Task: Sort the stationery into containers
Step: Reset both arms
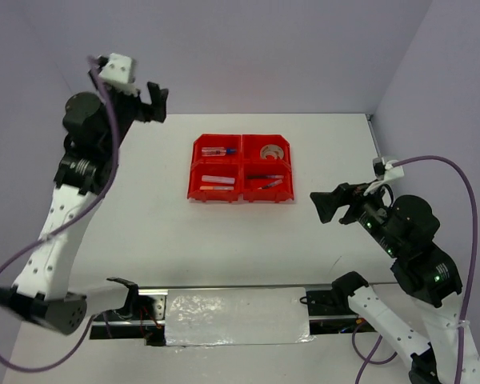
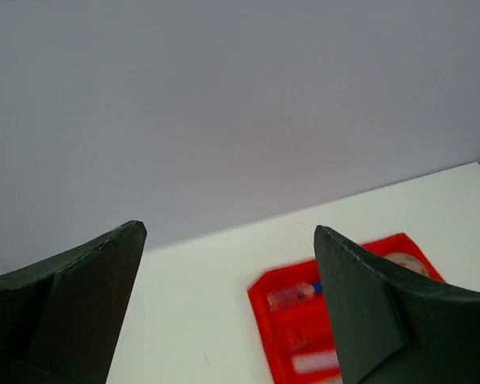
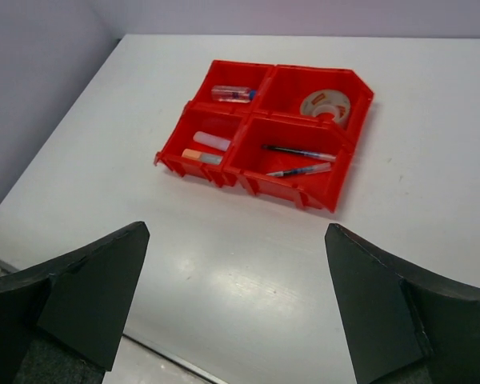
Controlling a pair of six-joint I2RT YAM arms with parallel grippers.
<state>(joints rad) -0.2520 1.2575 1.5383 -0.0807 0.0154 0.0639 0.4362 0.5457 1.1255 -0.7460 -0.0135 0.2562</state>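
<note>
- stationery sits inside the red bins, mid-table, well apart from both arms; we see none of it on the table outside them.
- far-left bin: glue tube with a blue cap. far-right bin: tape roll; we cannot tell whether a second lies under it.
- near-right bin: two pens. near-left bin: a pale stick and an orange-ended stick, both too small to name.
- left gripper is raised high beyond the block's far-left corner, fingers wide apart, nothing between them.
- right gripper hangs off the block's near-right side, fingers spread wide, holding nothing.
- our reading: sorting looks finished or nearly so, and the step in hand is a last check.
- to do it well, we would hold both arms off the block so no finger clips a rim and shifts it.
- we would also look over the table edges and the patches hidden behind the arm bases, then confirm each bin holds one kind before calling it done.
</note>
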